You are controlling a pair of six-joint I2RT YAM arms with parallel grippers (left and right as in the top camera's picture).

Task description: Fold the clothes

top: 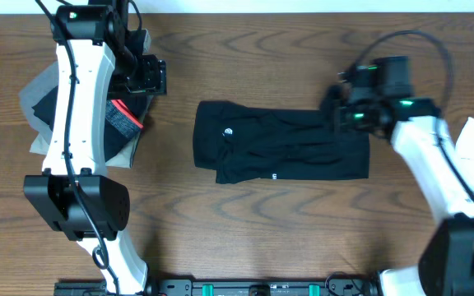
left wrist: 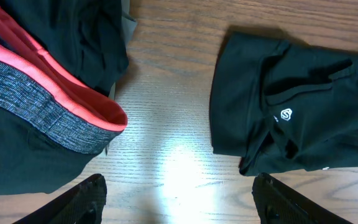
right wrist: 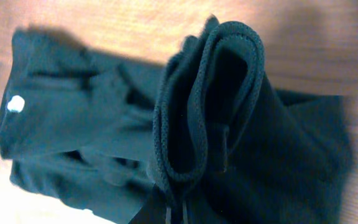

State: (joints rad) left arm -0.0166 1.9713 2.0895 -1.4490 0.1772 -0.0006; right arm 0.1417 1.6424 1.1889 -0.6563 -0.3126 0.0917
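My right pincer [top: 346,115] clenched on bunched right hem of flat-folded black fabric garment [top: 282,144], lying mid brown wooden table [top: 303,222]. My left pincer [left wrist: 180,200] released, hovering left of garment, beside heap of black, grey and red-banded clothes [left wrist: 42,112].

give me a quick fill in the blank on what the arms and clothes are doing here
1. The right gripper is ____ on one end of the black garment.
2. The left gripper hangs over bare wood with its jaws ____, holding nothing.
3. The small logo on the black garment is ____.

Missing words: shut; open; white.
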